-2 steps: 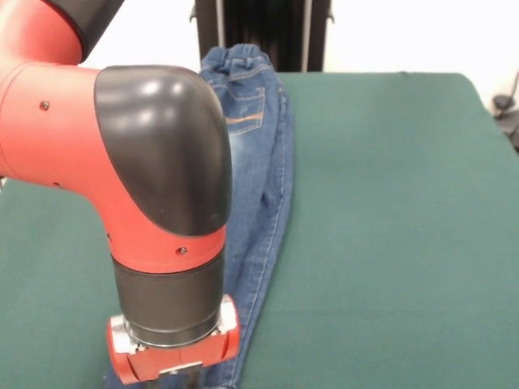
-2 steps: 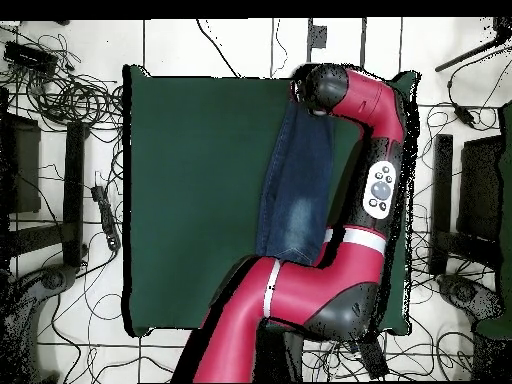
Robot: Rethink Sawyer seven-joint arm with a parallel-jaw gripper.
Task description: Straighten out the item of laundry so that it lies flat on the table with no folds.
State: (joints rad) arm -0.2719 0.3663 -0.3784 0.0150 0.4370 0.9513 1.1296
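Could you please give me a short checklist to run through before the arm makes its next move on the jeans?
1. Jeans fully on the table: not ok; in the front view the waistband reaches the far edge and the cuffs run out of the picture at the bottom.
2. Jeans flat with no folds: not ok; they appear folded lengthwise, legs stacked in one narrow strip.
3. Gripper open or shut: cannot tell; the wrist hides it in both views.
4. Gripper over the cloth: ok; the arm's end sits above the cuff end of the strip.
5. Grasp on the cloth: cannot tell.
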